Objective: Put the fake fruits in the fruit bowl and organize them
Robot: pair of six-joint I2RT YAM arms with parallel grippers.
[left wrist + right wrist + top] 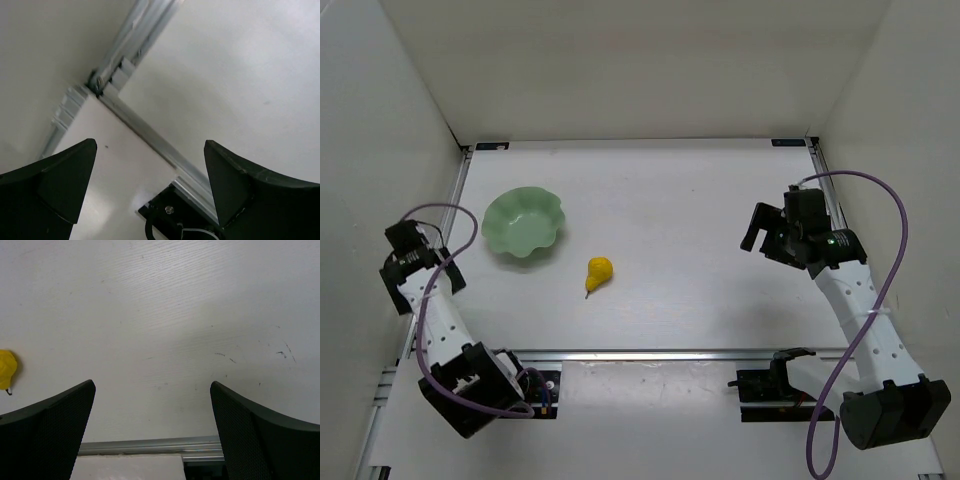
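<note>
**While the pear (598, 272) lies outside the fruit bowl (523, 225), both pincers stand released**

At the table's (700, 220) left edge, the left gripper (150, 150) is spread wide and grasps nothing. The mint fruit bowl comes next. The yellow pear lies on its side nearby, not touching it. Far right, the right gripper (152, 390) is likewise spread, holding nothing.

the fruit bowl (524, 224) has bare table (700, 200) on its far side and all along its right. only 1 thing lies close: a yellow pear (599, 273), near its near-right rim, not touching. left of the bowl, the side wall (380, 150) and the left gripper (400, 265), jaws wide, narrow the gap. the right gripper (768, 228), jaws apart, hangs well to the bowl's right.
</note>
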